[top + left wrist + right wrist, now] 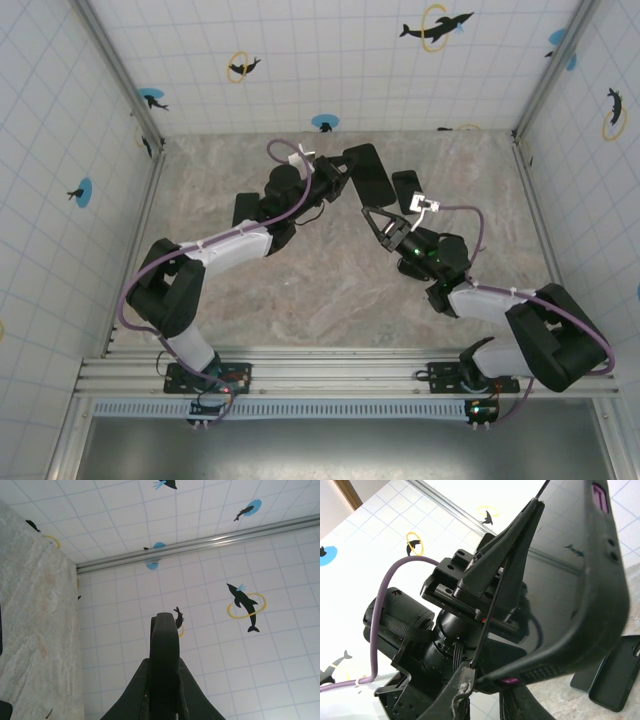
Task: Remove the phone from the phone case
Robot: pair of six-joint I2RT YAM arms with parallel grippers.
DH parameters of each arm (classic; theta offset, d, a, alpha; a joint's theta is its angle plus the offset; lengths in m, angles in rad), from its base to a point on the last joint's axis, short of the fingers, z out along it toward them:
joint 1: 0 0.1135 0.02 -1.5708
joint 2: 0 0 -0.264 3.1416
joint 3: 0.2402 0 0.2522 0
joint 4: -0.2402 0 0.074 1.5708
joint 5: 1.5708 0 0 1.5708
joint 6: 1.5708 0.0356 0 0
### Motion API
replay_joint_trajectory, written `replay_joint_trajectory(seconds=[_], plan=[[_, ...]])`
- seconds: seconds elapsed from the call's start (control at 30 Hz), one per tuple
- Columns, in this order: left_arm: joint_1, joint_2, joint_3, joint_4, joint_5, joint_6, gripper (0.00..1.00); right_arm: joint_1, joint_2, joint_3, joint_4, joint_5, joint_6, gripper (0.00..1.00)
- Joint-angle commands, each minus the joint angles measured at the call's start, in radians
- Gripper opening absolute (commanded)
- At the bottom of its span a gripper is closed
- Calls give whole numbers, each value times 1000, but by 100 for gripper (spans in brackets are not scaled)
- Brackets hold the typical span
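1. Right arm, near edge: the right gripper (383, 222) sits high over the table (300, 290), right of centre, pointing at the left arm. In its own wrist view the right gripper (487, 687) has its two fingers set narrowly either side of the lower corner of the phone case (605, 595). Whether they actually press on that corner cannot be told.

2. Task item: the phone case (367, 176) is lifted off the table near the middle of the workspace, tilted, between the two grippers. It is black rubber with purple side buttons. The phone (560, 580) sits inside its rim, its glossy face reflecting the left arm.

3. Second item: a flat black piece (406, 192) lies on the table just right of the raised case, apart from both grippers. In the right wrist view this flat black piece (612, 680) shows a raised rim; what it is cannot be confirmed.

4. Left arm: the left gripper (338, 182) is clamped tight on the case's left edge. In the left wrist view the left gripper (162, 670) pinches a thin black slab seen edge-on.

5. Beyond: white tiled walls (300, 50) with dolphin stickers enclose the table.
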Motion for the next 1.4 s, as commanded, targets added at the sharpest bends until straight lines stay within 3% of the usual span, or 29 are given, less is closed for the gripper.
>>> replay_joint_trajectory(seconds=[0.0,0.33,0.7,0.93,1.2,1.37], plan=[[-9,-47,30,50,10,-21,0,-18,11,39,-12,-7,-29,15],[-9,-61,32,53,40,-88,0,-54,-29,77,-304,-43,-229,10],[-6,-84,38,5,77,-76,0,-86,-39,80,-355,-41,-247,9],[55,-96,33,-9,137,-11,0,-112,-93,65,-373,-120,-265,23],[151,-69,130,-86,344,124,0,-181,-163,95,-522,-277,-384,44],[185,-85,182,-187,433,318,0,-222,-155,164,-571,-400,-434,52]])
